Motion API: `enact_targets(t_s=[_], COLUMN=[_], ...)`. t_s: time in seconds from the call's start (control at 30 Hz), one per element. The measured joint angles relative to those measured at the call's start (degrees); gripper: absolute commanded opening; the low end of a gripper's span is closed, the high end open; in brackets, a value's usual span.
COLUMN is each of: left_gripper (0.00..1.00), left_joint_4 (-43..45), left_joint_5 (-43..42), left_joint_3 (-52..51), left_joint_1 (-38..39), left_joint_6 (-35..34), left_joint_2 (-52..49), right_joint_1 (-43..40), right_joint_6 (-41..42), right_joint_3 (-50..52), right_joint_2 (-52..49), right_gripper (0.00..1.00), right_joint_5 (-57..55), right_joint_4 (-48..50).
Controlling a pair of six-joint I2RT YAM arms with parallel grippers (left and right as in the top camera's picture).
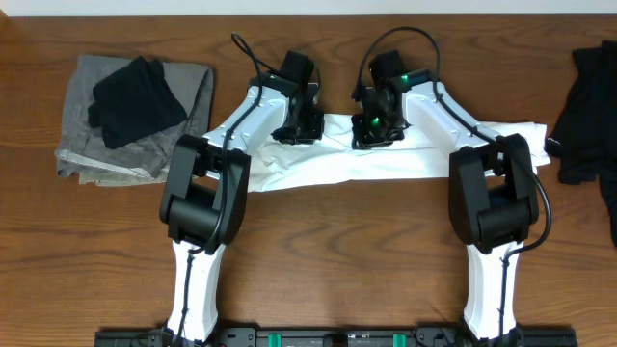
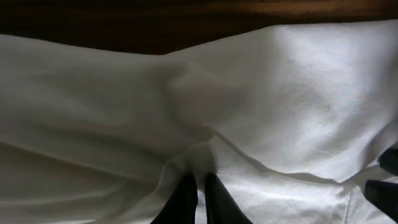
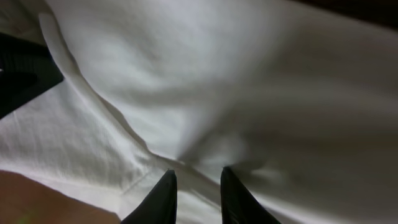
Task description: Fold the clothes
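- Across the wooden table (image 1: 318, 251), which fills most of the overhead view, cloth lies at the left, middle and right.
- White T-shirt (image 1: 386, 166): stretched left to right as a long rumpled band across the middle of the table, towards the far side, and both arms reach over it. No print shows on the upward face.
- Gray cloth (image 1: 82, 135): crumpled pile at far left, just beside the shirt's left end; can't tell if they touch.
- Black garment (image 1: 590, 111): at the right edge, partly cut off, close to the shirt's right end.
- Second black garment (image 1: 135, 101): bunched on top of the gray pile.
- Left gripper (image 2: 199, 182): down on the shirt's far edge, left of centre. Tips are pressed almost together, pinching a small raised fold of white fabric, and creases run out from the pinch.
- Right gripper (image 3: 196, 177): down on the shirt just right of the left one, the two close but apart. Tips are parted a little, with a hemmed edge of the shirt lying in the gap, not squeezed.
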State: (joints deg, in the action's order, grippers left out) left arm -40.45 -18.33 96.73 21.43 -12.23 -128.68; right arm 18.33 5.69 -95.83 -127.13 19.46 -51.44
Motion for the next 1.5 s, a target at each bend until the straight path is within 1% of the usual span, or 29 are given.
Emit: enact_targets(t_s=[0.17,0.3,0.57,0.73,1.2,1.5], left_gripper=[0.10,0.10,0.10,0.10,0.10,0.10], left_joint_4=[0.0,0.1,0.1,0.1,0.2,0.2], left_joint_5=[-0.1,-0.2,-0.2,-0.2,-0.4,-0.4], left_joint_3=[0.0,0.0,0.0,0.0,0.0,0.0], left_joint_1=[0.0,0.0,0.0,0.0,0.0,0.0], left_joint_6=[0.0,0.0,0.0,0.0,0.0,0.0], left_joint_2=[0.0,0.0,0.0,0.0,-0.1,-0.1], right_joint_1=[0.0,-0.2,-1.0,-1.0,-1.0,-2.3], right_joint_6=[0.0,0.1,2.5,3.1,3.3,4.1], right_joint_3=[0.0,0.0,0.0,0.0,0.0,-1.5], right_joint_2=[0.0,0.0,0.0,0.0,0.0,0.0], right_gripper=[0.22,0.22,0.06,0.01,0.01,0.01], right_joint_5=[-0.5,-2.0,-3.2,-2.6,-0.3,0.8], right_joint_4=[-1.0,0.5,-1.1,-3.1,-12.0,-10.0])
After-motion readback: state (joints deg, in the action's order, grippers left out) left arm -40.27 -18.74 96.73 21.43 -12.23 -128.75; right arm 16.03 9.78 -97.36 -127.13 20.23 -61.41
